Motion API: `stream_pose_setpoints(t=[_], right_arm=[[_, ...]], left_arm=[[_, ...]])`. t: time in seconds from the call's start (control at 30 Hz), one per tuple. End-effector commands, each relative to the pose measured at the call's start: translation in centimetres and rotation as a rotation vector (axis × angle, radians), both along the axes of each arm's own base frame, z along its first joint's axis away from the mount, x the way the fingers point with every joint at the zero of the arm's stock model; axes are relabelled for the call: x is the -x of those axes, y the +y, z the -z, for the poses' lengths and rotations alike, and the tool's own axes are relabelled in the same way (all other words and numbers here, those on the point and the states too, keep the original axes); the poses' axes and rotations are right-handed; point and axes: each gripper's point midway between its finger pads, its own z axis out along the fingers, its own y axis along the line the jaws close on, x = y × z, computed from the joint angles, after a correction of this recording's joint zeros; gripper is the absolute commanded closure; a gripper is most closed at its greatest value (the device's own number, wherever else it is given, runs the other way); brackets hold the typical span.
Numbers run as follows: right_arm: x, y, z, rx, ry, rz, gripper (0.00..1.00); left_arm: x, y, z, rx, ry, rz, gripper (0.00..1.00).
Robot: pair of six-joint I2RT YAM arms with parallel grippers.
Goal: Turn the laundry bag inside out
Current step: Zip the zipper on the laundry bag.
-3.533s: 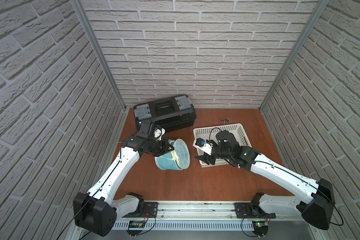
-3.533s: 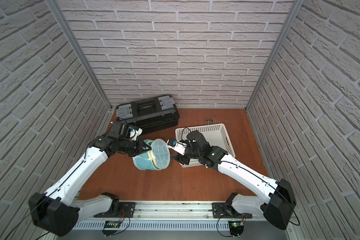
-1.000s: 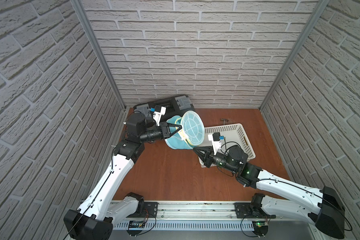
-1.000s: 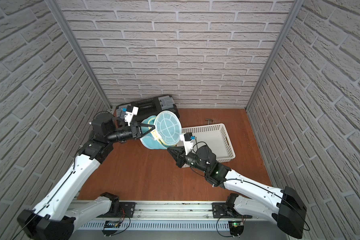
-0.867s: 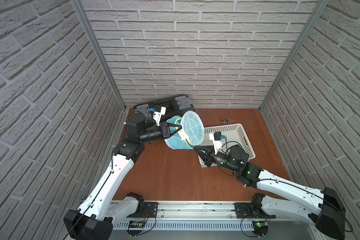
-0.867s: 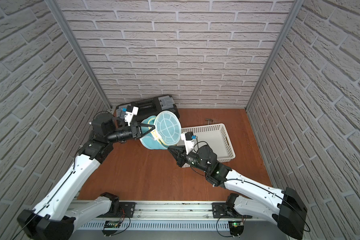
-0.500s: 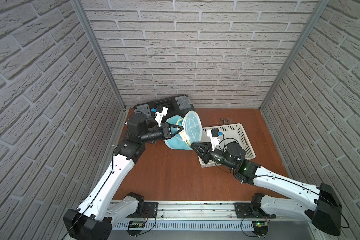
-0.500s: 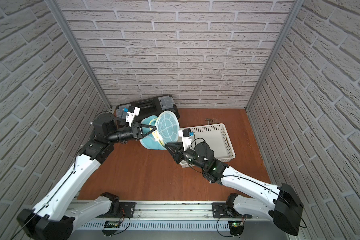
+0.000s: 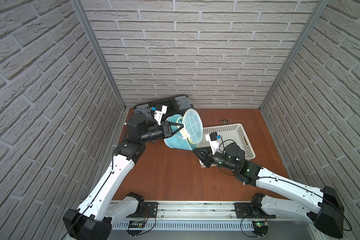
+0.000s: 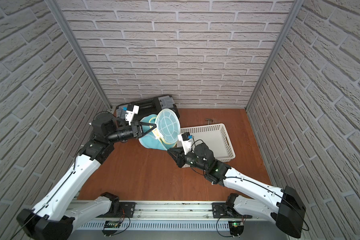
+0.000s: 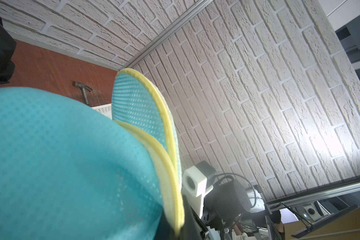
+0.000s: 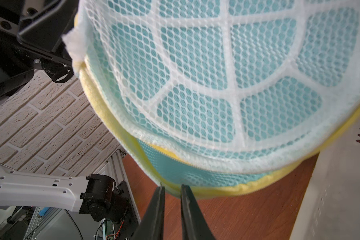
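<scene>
The laundry bag [image 9: 176, 142] [image 10: 151, 142] is a light-blue mesh cylinder with yellow trim, hanging above the table at the back left. Its round white-spoked end [image 9: 193, 124] [image 12: 216, 83] faces up and to the right. My left gripper [image 9: 182, 133] [image 10: 154, 129] [image 11: 178, 232] is shut on the bag's yellow rim and holds it up. My right gripper [image 9: 193, 150] [image 10: 168, 150] [image 12: 172, 187] points at the bag's lowest yellow edge. Its jaws stand a narrow gap apart with only the wooden floor showing between them, the tips just short of the trim.
A white perforated basket [image 9: 244, 135] [image 10: 227, 137] sits on the table behind my right arm. A black toolbox [image 9: 170, 102] [image 10: 152, 104] stands against the back wall behind the bag. A small hammer [image 9: 224, 120] [image 11: 84, 91] lies beyond the basket. Brick walls close three sides.
My right gripper has come forward and up to the bag's lower rim, and its jaws have closed to a narrow gap. The left gripper keeps the bag held up, almost still.
</scene>
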Motion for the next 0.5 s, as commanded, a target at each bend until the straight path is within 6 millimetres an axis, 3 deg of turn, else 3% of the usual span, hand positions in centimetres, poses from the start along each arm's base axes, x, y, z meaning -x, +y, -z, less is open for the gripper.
stream_pose_setpoints(t=[0.0,0.3,0.47], right_arm=[[-0.3,-0.2,-1.2,-0.038,-0.038,0.012,0.78],[-2.1,-0.1,-4.9,-0.189,-0.044,-0.006,0.76],[-2.6,0.3,-5.1,-0.183,-0.052,-0.028,0.71]], left_arm=[[0.2,-0.3,-1.9,0.034,-0.079,0.011,1.0],[0.6,-0.7,-1.9,0.039,-0.088,0.032,1.0],[0.8,-0.9,-2.2,0.059,-0.1,0.044,1.0]])
